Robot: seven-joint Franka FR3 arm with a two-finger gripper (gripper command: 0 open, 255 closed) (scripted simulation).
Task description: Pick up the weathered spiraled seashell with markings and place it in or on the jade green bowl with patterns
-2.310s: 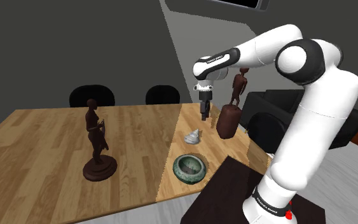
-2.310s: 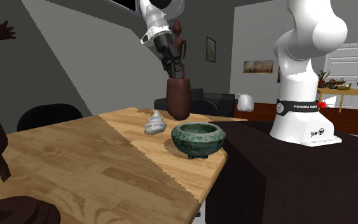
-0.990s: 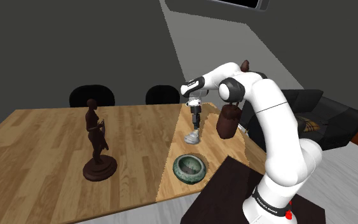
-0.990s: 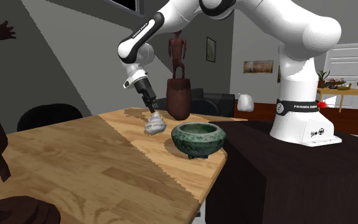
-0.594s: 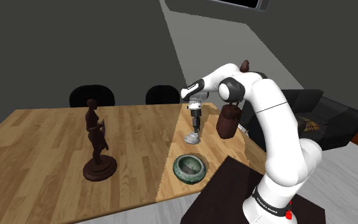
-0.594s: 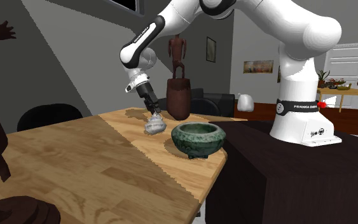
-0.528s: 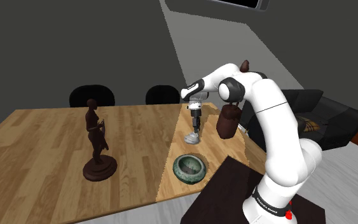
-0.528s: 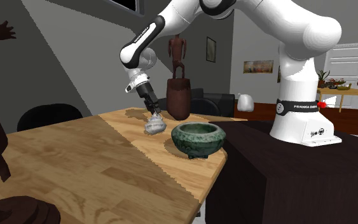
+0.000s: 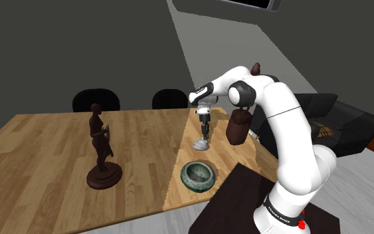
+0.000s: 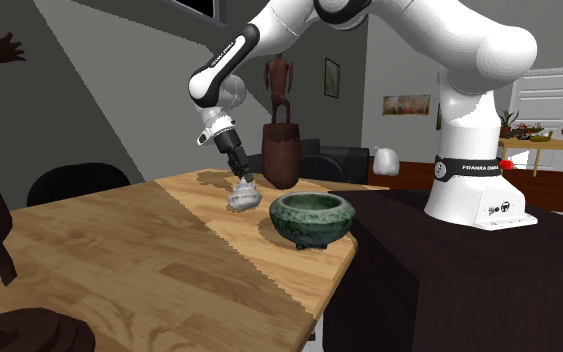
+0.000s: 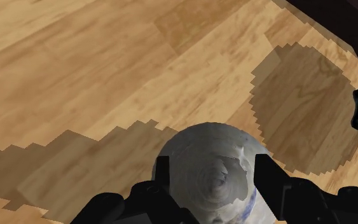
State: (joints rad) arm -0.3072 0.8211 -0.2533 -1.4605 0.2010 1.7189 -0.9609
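table (image 9: 46, 153): wood, plank grain, low sheen. seashell (image 11: 203, 156): pale grey-white, ridged spiral, chalky matt, faint bluish marks. bowl (image 10: 314, 218): mottled green, stone-like, slight gloss. figurine (image 9: 101, 149): dark brown, smooth, dull shine. arm (image 10: 469, 60): glossy white casing. gripper (image 11: 213, 168): matt black.

I am in a home, in a room for both dining and sitting. I work at a long wooden table (image 9: 46, 149) with two dark chairs (image 9: 95, 100) at its far side. Ornaments stand on it: a dark statue (image 9: 101, 149), another on a tall brown pedestal (image 10: 280, 155), a green bowl (image 10: 313, 218) and a shell (image 10: 241, 197). Past the table sits a dark sofa (image 9: 341, 119). Framed pictures (image 10: 330, 77) hang on the grey walls. Farther off are white panelled doors (image 10: 554, 95), a small wooden side table (image 10: 549, 148) and a reddish wood floor (image 10: 559, 200).
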